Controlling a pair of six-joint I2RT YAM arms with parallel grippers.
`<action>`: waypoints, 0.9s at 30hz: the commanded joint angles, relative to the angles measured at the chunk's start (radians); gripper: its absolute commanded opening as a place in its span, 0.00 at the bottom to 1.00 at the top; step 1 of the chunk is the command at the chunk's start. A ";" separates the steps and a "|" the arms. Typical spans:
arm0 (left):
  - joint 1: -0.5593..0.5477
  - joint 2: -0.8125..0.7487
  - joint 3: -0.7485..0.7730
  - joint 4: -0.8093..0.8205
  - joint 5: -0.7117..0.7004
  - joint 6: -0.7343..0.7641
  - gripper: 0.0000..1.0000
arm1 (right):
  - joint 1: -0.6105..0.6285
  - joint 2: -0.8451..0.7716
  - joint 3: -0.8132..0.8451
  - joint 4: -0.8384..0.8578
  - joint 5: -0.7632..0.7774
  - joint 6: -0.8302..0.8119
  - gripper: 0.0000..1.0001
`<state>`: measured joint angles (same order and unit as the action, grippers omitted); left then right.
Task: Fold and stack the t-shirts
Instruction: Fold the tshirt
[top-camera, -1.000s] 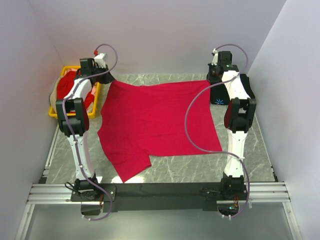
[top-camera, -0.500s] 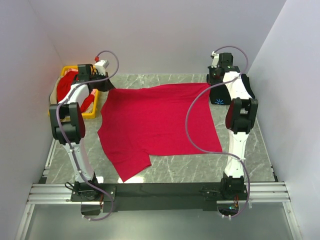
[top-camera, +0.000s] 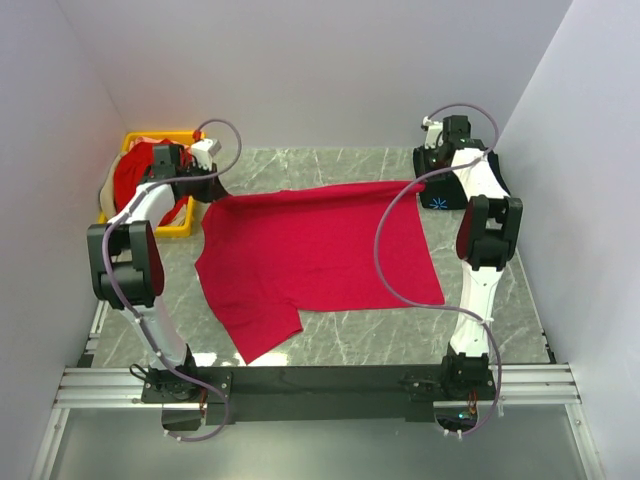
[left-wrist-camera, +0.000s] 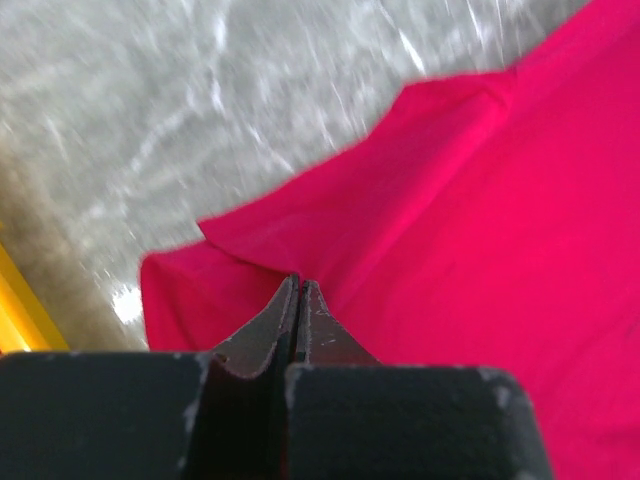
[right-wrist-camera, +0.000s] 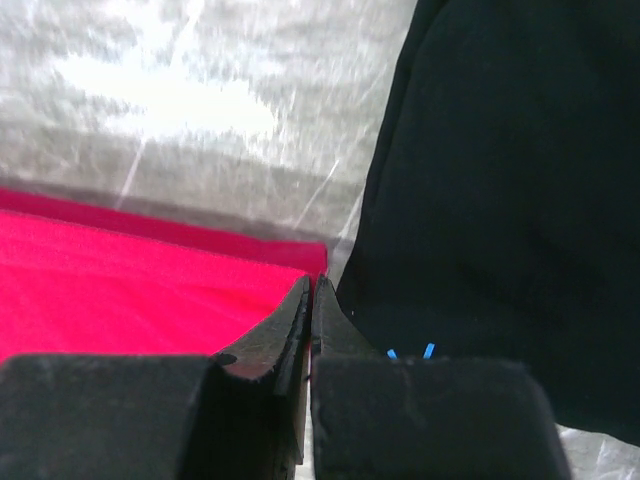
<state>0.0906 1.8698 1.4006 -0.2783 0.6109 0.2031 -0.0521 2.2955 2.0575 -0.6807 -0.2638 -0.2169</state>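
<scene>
A bright red t-shirt (top-camera: 310, 255) lies spread over the middle of the marble table, one sleeve pointing toward the near left. My left gripper (top-camera: 213, 190) is shut on its far left corner, jaws pressed together over the cloth (left-wrist-camera: 480, 200) in the left wrist view. My right gripper (top-camera: 426, 186) is shut on the far right corner (right-wrist-camera: 120, 290). Right beside it lies a folded black t-shirt (top-camera: 438, 192) with a small blue mark, which fills the right of the right wrist view (right-wrist-camera: 500, 200). More red t-shirts (top-camera: 135, 175) are heaped in the basket.
A yellow plastic basket (top-camera: 180, 228) stands at the far left corner, close to my left arm. Grey walls close in the table on three sides. Bare marble (top-camera: 400, 340) shows near the front edge, beyond the shirt's hem.
Both grippers have come toward the near side, drawing the shirt's far edge with them. The left arm has swung outward toward the basket.
</scene>
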 joint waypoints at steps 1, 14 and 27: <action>0.008 -0.084 -0.052 -0.038 0.018 0.076 0.00 | -0.014 -0.070 -0.019 -0.028 -0.025 -0.064 0.00; 0.006 -0.009 -0.160 -0.113 -0.042 0.163 0.01 | -0.012 -0.021 -0.102 -0.082 -0.017 -0.148 0.00; 0.003 -0.001 -0.117 -0.150 -0.063 0.170 0.00 | -0.003 -0.050 -0.117 -0.120 -0.017 -0.214 0.00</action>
<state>0.0902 1.9068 1.2434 -0.4122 0.5522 0.3538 -0.0547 2.3024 1.9480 -0.7914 -0.2829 -0.3923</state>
